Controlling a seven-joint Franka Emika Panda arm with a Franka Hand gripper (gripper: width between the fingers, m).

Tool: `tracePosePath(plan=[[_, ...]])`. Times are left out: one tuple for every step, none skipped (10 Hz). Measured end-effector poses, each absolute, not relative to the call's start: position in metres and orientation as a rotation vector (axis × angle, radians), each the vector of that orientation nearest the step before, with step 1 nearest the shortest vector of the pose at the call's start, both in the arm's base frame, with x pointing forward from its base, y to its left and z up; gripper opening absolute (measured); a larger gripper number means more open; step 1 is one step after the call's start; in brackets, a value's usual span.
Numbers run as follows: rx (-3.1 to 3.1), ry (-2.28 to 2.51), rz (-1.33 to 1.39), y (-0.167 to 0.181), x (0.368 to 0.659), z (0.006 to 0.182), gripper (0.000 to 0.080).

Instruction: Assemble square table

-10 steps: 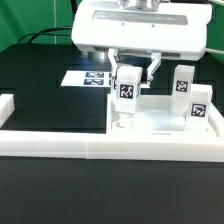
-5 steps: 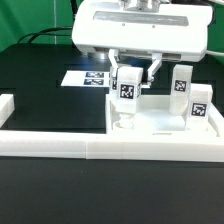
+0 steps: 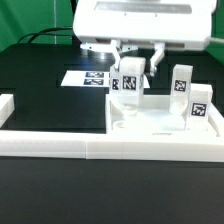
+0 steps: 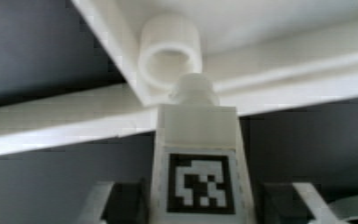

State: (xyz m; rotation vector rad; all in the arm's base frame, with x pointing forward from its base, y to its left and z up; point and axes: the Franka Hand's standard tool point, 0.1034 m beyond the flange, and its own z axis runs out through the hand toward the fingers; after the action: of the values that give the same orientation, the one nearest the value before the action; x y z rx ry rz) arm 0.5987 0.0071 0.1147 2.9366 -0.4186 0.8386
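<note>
Your pincer (image 3: 135, 68) is pinching a tagged leg (image 3: 129, 80) upright above the near corner hole (image 4: 171, 62) of the square tabletop (image 3: 150, 122) on the counter, so keep it plumb, centre its tip over the hole, then lower and twist gently.

Bright, even overhead light; white parts glare; wrist view soft, blurry close-up.

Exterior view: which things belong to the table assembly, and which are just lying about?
Job:
- slab
- held leg
- three standing legs

Lying about:
- border bars
- marker board
</note>
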Motion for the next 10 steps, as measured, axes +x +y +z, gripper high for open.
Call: tracePosePath(plan=[[2.973,-0.447,0.764,0.000,0.597,0.120,0.0290],[2.985,-0.462,0.746,-0.002,0.597,0.122,0.0290],[2.985,-0.458,0.733,-0.002,0.595,0.117,0.0290],[2.982,-0.459,0.723,-0.003,0.594,0.113,0.0290],[2.980,-0.461,0.715,-0.006,0.593,0.111,0.0290],[2.980,-0.458,0.706,-0.005,0.592,0.106,0.0290],[2.978,-0.457,0.697,-0.006,0.591,0.103,0.0290],[2.976,-0.455,0.695,-0.006,0.592,0.101,0.0290],[2.975,-0.451,0.688,-0.006,0.592,0.097,0.0290],[2.967,-0.440,0.704,-0.004,0.593,0.094,0.0290]])
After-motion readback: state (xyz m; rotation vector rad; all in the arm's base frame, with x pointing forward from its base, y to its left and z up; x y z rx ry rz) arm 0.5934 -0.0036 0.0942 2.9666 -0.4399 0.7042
